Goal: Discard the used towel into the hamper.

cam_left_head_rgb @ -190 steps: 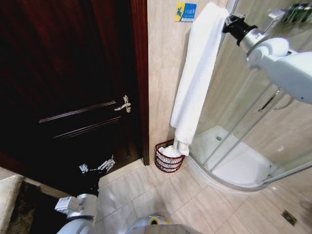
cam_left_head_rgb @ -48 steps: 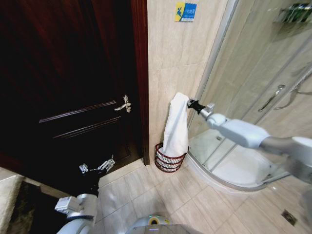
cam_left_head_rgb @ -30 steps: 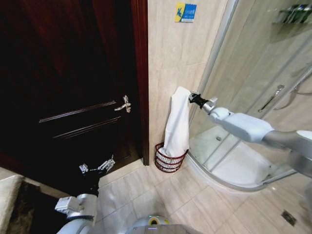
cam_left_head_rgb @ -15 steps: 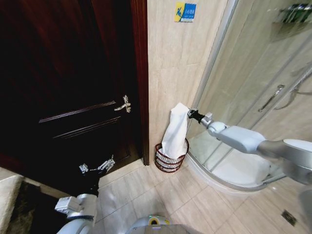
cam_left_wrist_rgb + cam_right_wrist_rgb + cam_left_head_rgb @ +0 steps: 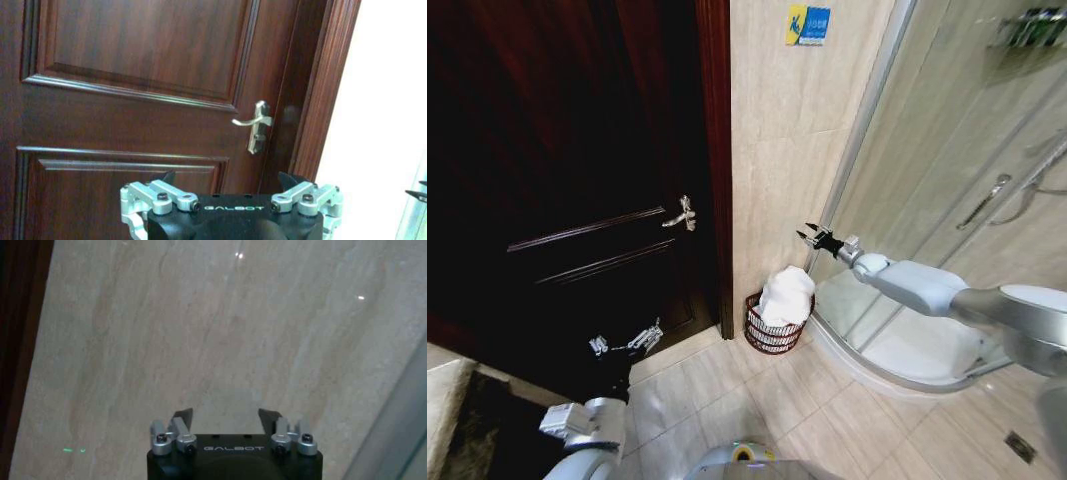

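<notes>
The white towel (image 5: pixel 785 296) lies bunched in the hamper (image 5: pixel 772 331), a small round reddish-brown wire basket on the floor by the tiled wall, and its heap rises above the rim. My right gripper (image 5: pixel 811 236) hangs open a little above and to the right of it, holding nothing. The right wrist view has the same open gripper (image 5: pixel 225 414) facing the beige wall. My left gripper (image 5: pixel 625 342) is parked low in front of the dark door, and it stands open (image 5: pixel 227 178) in the left wrist view.
A dark wooden door (image 5: pixel 577 180) with a metal handle (image 5: pixel 682 214) fills the left. The curved glass shower enclosure (image 5: pixel 947 200) and its white tray (image 5: pixel 917 340) lie right of the hamper. Beige floor tiles (image 5: pixel 827 420) stretch in front.
My right gripper lowered the hanging towel toward the hamper, then opened and let it go. The towel has dropped into a heap in the hamper. The left arm has not moved.
</notes>
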